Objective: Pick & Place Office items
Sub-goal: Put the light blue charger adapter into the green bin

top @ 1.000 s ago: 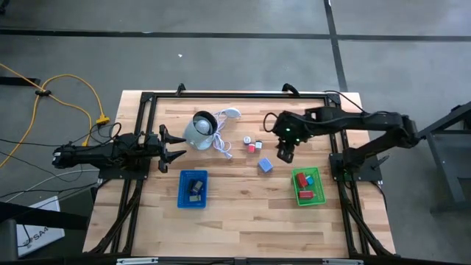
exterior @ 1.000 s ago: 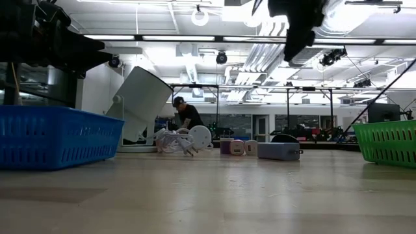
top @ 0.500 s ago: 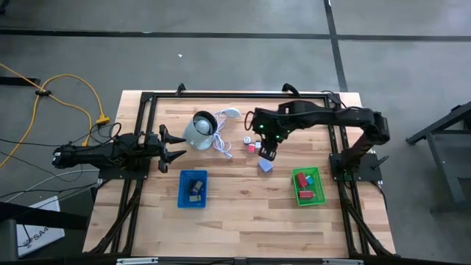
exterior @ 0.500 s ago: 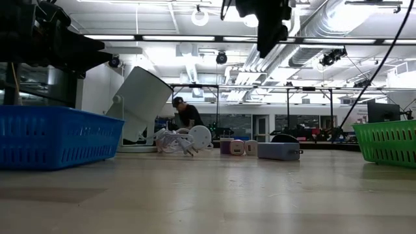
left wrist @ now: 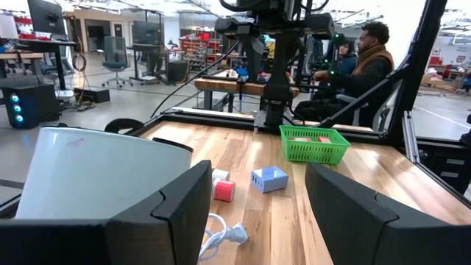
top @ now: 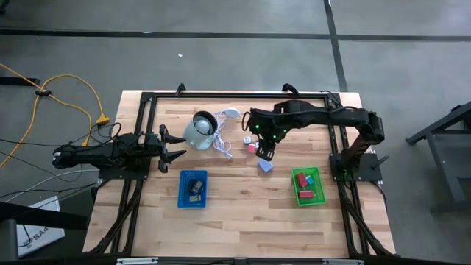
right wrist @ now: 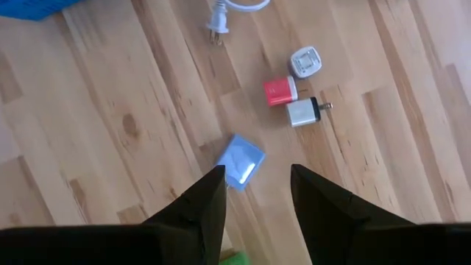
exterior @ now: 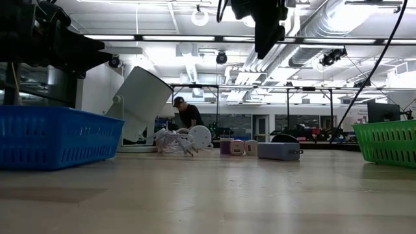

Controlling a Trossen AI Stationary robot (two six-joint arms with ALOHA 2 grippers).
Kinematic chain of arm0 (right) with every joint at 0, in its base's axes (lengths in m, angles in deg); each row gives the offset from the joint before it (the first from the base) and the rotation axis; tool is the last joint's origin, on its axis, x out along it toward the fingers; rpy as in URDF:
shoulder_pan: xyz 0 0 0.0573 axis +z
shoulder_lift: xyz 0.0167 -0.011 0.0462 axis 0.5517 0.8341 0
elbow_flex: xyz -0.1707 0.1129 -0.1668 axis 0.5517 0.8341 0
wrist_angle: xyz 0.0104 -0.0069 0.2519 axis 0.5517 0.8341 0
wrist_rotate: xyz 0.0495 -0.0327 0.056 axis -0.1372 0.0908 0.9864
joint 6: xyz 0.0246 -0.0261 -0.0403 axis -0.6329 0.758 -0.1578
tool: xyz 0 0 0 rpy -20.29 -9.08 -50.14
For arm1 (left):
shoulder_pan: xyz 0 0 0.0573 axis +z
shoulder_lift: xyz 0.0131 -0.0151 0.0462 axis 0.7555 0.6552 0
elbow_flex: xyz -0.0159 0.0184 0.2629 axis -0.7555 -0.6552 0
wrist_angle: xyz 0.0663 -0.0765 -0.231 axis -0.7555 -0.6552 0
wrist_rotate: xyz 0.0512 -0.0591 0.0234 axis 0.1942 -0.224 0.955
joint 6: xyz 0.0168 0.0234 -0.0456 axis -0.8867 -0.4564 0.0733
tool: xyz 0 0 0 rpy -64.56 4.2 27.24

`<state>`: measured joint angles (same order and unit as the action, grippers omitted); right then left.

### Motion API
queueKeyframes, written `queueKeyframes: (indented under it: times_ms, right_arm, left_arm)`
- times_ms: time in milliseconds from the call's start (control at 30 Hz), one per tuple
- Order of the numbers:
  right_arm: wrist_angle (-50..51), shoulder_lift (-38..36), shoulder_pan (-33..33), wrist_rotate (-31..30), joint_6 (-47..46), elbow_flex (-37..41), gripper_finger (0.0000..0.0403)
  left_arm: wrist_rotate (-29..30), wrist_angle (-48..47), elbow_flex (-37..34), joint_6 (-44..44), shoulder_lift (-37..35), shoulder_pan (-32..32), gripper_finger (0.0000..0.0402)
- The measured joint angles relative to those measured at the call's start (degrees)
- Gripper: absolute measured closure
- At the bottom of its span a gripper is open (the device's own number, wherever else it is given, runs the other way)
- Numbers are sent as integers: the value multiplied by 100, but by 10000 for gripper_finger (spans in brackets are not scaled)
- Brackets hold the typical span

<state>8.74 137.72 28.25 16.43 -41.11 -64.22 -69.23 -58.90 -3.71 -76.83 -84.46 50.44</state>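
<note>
Your wooden table point(top: 235, 213) carried the grey-white round object point(top: 197, 130) with its white cord point(top: 223, 143) toward the left of the middle, standing with its open end tilted up. The blue tray point(top: 193, 189) sat on the near left with a dark piece and a pale piece inside, and the green tray point(top: 308, 185) on the near right with red and teal pieces in it. Your left gripper point(top: 171, 146) waited in the air at the table's left edge, just beside the round object, its jaws spread wide and holding nothing. Your right gripper point(top: 266, 152) hung in the air above the loose office items near the middle of the table, fingers point(right wrist: 200, 202) parted a moderate way and empty. Under it lay the pale-blue block point(right wrist: 240, 162), apart from the others. Nearer the cord's plug point(right wrist: 213, 33) you had the red block point(right wrist: 279, 90) touching the white block with prongs point(right wrist: 302, 112), and a second white block point(right wrist: 305, 62) just beside the red one. Beyond the table, two people point(left wrist: 360, 59) sat in the room.
</note>
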Motion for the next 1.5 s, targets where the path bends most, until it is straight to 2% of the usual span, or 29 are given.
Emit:
queueKeyframes:
  times_ms: [133,367,533,833,1500]
  right_arm:
    - [14,0,-42,4,-398,0,264]
    - [639,17,-261,-6,-1918,0,264]
    - [920,33,-342,-15,-2422,2,264]
    - [929,33,-269,19,-2772,2,264]
    - [684,33,-264,-34,-2525,2,264]
  left_arm:
    - [-1,0,0,0,1,0,189]
    - [-1,0,0,0,1,1,189]
    - [1,0,0,1,1,0,189]
    - [0,0,0,0,0,-1,189]
    - [1,-2,0,0,1,-1,189]
